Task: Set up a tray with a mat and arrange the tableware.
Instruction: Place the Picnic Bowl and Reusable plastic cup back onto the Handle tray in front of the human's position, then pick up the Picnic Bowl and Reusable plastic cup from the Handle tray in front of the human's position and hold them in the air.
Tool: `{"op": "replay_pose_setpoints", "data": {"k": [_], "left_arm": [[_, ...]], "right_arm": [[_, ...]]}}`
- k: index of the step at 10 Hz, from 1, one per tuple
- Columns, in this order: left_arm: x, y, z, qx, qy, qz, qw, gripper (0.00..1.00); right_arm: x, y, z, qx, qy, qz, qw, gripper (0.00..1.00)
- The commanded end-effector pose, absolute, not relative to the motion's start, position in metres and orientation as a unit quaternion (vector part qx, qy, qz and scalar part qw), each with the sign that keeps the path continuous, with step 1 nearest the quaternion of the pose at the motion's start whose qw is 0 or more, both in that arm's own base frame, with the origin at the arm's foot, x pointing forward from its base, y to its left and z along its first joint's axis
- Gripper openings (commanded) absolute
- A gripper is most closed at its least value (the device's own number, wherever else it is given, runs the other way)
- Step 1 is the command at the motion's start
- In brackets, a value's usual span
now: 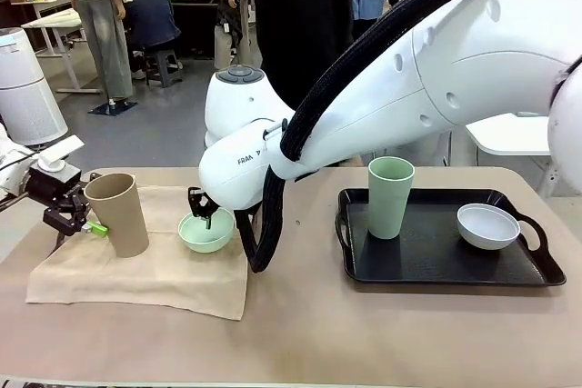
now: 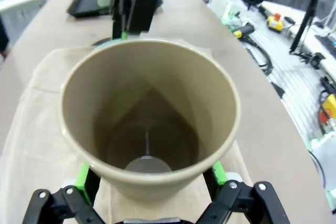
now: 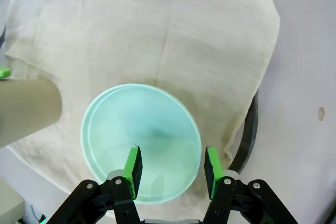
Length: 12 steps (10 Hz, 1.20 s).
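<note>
A: At lower left of the front view, the tan cup (image 1: 116,213) is standing upright on the beige cloth mat (image 1: 136,270). The left gripper (image 1: 84,223) is straddling its lower part, jaws spread wide, clamping nothing.
B: And the mint green bowl (image 1: 205,232)?
A: It is sitting just right of the cup, on the same mat. The right gripper (image 3: 173,165) is hovering partly open, one pad inside the rim, one outside, not pinching.
B: Both are looking like light, stiff, slick plastic. I'm suggesting the cup's mid-wall and the bowl's rim, squeezing gently.
</note>
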<state>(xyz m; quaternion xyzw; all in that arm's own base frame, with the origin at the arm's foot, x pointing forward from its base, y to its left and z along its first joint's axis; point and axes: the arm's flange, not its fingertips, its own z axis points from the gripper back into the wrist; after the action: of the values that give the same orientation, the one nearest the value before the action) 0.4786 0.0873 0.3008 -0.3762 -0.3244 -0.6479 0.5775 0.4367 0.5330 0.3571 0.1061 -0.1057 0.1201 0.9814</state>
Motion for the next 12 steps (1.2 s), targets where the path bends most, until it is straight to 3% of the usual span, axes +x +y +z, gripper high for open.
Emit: {"op": "replay_pose_setpoints", "data": {"k": [1, 2, 3, 5, 7, 9, 10, 12], "left_arm": [[0.477, 0.102, 0.312, -0.357, -0.285, -0.641, 0.617, 1.00], [0.476, 0.111, 0.313, -0.351, -0.276, -0.640, 0.625, 1.00], [0.476, 0.120, 0.319, -0.334, -0.264, -0.644, 0.635, 1.00], [0.462, 0.136, 0.358, -0.294, -0.261, -0.654, 0.646, 1.00], [0.423, 0.129, 0.435, -0.258, -0.263, -0.665, 0.650, 1.00], [0.392, 0.122, 0.488, -0.207, -0.250, -0.671, 0.666, 1.00], [0.434, 0.137, 0.440, -0.250, -0.272, -0.669, 0.645, 1.00], [0.434, 0.137, 0.440, -0.250, -0.272, -0.669, 0.645, 1.00]], "right_arm": [[0.420, 0.514, 0.379, 0.104, -0.114, 0.132, 0.979, 0.69], [0.412, 0.506, 0.389, 0.124, -0.115, 0.135, 0.976, 0.78], [0.404, 0.500, 0.401, 0.131, -0.122, 0.141, 0.974, 0.81], [0.380, 0.489, 0.429, 0.116, -0.134, 0.153, 0.972, 0.81], [0.350, 0.476, 0.465, 0.096, -0.151, 0.150, 0.972, 0.81], [0.361, 0.463, 0.469, 0.094, -0.155, 0.135, 0.974, 0.81], [0.353, 0.486, 0.472, 0.098, -0.155, 0.155, 0.971, 0.81], [0.353, 0.486, 0.472, 0.098, -0.155, 0.155, 0.971, 0.81]]}}
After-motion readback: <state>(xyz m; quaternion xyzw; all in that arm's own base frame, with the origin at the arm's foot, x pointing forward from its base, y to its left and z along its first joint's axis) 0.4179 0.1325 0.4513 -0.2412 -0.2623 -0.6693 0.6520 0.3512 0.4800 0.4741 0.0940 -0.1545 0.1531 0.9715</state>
